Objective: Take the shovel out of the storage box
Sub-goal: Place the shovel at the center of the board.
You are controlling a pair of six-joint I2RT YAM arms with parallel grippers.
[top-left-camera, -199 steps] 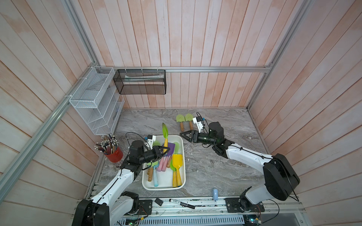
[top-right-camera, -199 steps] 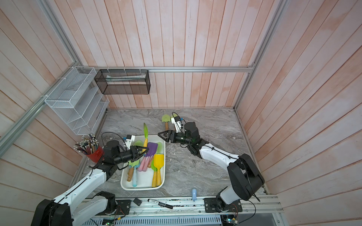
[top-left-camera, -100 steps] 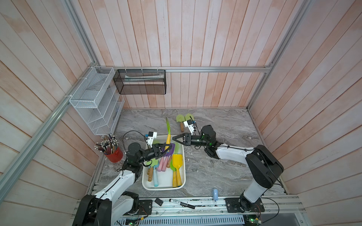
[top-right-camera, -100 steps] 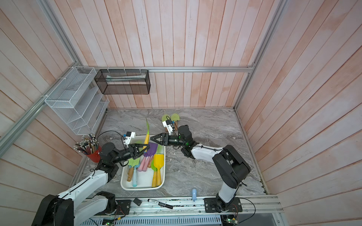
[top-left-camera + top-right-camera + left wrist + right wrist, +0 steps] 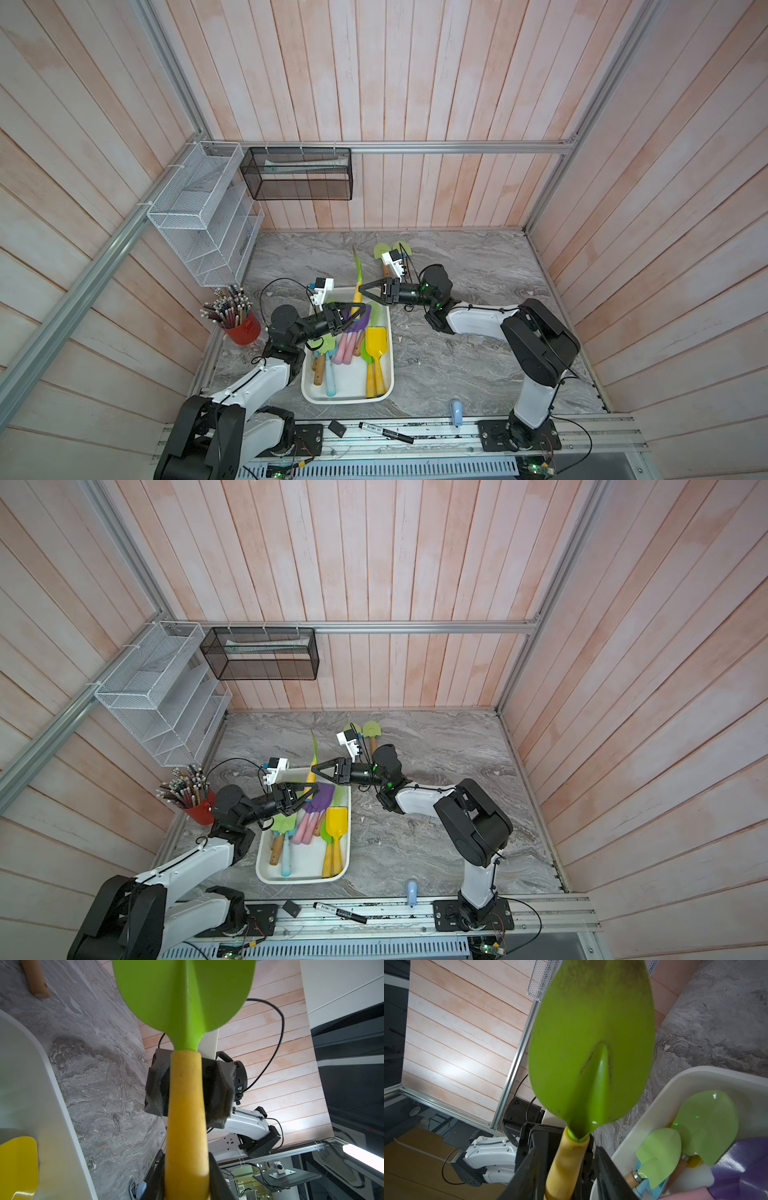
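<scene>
Our left gripper is clamping the green shovel upright over the far edge of the storage box; our right gripper is straddling its handle, jaws apart.

You see two arms with white link shells and bulky black joint housings, thin black cables looping to white wrist camera blocks, a green lamp, and a black left gripper and right gripper with triangular-framed fingers.
</scene>
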